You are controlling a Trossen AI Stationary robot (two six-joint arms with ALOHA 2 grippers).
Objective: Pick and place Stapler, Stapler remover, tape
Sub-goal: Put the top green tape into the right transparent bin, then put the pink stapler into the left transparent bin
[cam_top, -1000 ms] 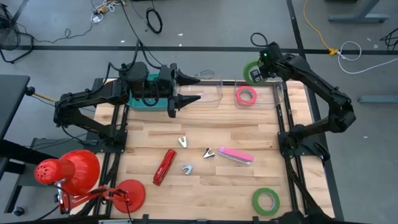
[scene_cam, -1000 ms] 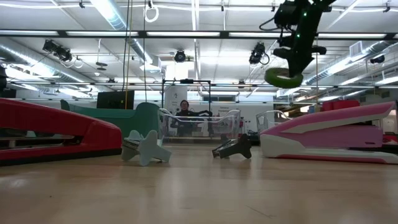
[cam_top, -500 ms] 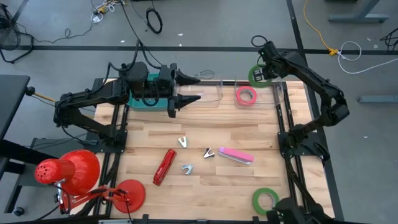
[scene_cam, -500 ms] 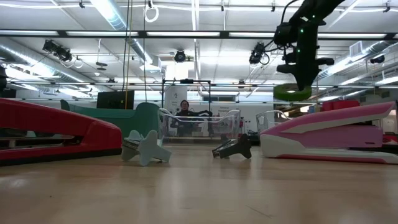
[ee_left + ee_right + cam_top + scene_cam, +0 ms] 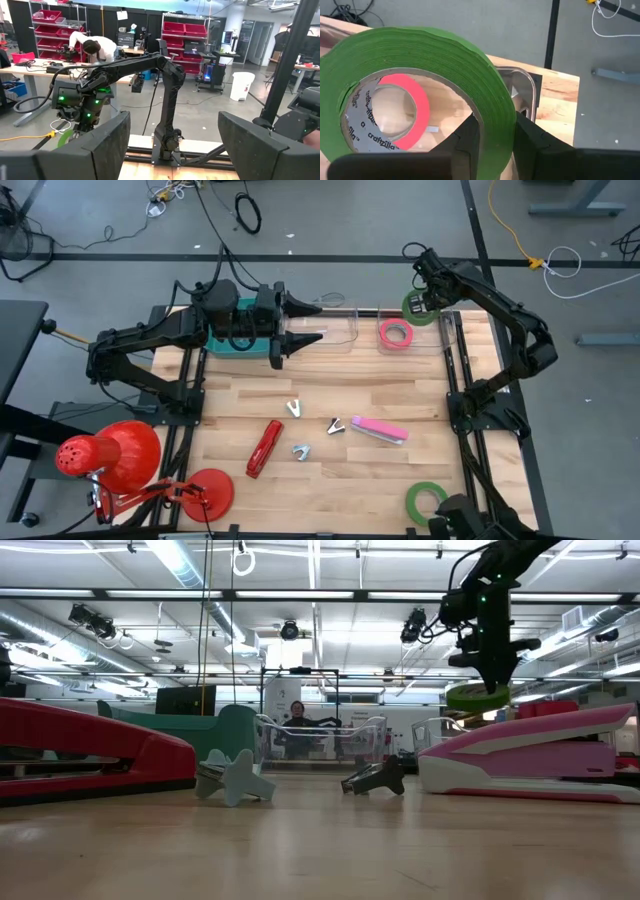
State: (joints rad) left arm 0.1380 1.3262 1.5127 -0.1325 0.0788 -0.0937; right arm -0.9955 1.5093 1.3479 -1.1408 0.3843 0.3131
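Where the wooden table (image 5: 320, 390) meets grey floor, right tool (image 5: 424, 304) clamping green tape (image 5: 418, 307), left tool (image 5: 322, 321) parted.

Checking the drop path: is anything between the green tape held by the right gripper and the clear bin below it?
Nothing visible blocks it. The right gripper holds the green tape above the clear bin, where the red-pink tape already lies.

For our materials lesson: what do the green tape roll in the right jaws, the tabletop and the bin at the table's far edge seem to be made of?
Green tape roll: matte, papery tape, layered edge visible, on a printed grey core, likely cardboard. Tabletop: pale wood in jointed strips with visible grain, smooth finish. Bin: clear, glossy, probably plastic; the wood shows through it.
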